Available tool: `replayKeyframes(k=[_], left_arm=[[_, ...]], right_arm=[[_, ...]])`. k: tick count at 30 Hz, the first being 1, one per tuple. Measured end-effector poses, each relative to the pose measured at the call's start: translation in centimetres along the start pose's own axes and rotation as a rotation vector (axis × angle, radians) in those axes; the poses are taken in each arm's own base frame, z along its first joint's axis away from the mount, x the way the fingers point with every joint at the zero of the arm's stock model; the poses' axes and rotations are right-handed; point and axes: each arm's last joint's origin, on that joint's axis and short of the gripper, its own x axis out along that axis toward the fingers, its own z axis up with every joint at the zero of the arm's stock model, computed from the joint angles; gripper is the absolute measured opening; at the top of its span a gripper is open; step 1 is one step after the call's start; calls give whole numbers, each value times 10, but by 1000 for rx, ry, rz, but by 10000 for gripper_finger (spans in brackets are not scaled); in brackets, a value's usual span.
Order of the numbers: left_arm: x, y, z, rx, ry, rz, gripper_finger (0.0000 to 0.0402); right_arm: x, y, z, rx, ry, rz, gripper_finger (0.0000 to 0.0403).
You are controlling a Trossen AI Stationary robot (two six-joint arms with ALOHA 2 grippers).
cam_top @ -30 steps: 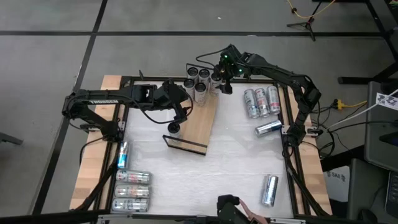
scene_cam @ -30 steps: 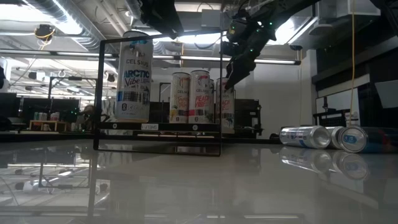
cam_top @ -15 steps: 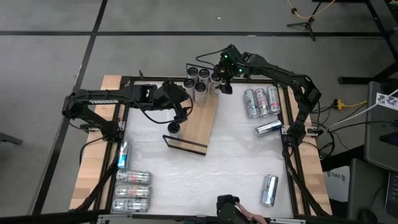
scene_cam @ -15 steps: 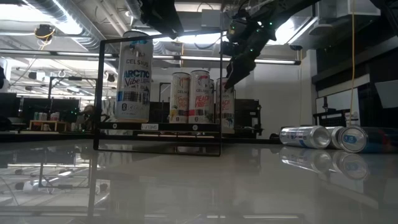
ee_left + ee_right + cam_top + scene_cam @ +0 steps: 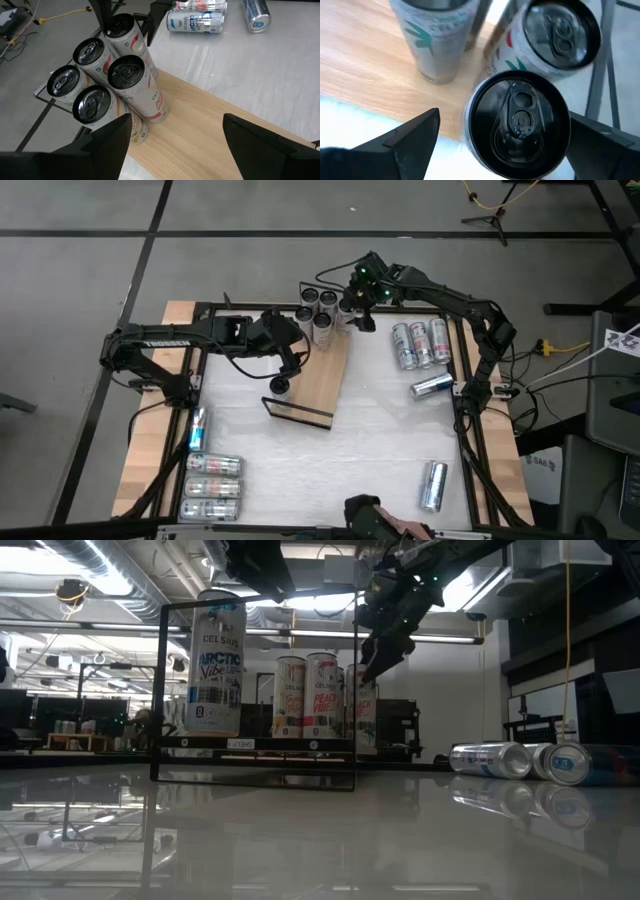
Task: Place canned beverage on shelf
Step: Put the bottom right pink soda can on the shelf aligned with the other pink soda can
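In the low view, the tall can (image 5: 214,665) at upper left reads "CELSIUS" near its top, then "ARCTIC Vibe" in large blue letters below. A middle can (image 5: 322,696) reads "PEACH VIBE"; the can beside it (image 5: 290,696) carries print too small to read. In the high view, the left arm (image 5: 165,336) bears white lettering along its link, too small to read. The lying cans (image 5: 195,21) at the top of the left wrist view show blurred, unreadable print.

high: overhead, whole table | low: tabletop-level | wrists — close; all share shelf (image 5: 318,375)
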Motion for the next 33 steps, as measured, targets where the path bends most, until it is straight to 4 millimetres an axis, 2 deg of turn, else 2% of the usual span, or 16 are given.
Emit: replayKeyframes(k=[20, 27, 33], left_arm=[[0, 0, 0, 0, 0, 0, 306], [0, 0, 0, 0, 0, 0, 306], [0, 0, 0, 0, 0, 0, 306]], right_arm=[[-3, 0, 1, -38, 13, -20, 374], [-24, -4, 13, -34, 11, -31, 374], [-55, -6, 25, -21, 113, -67, 374]])
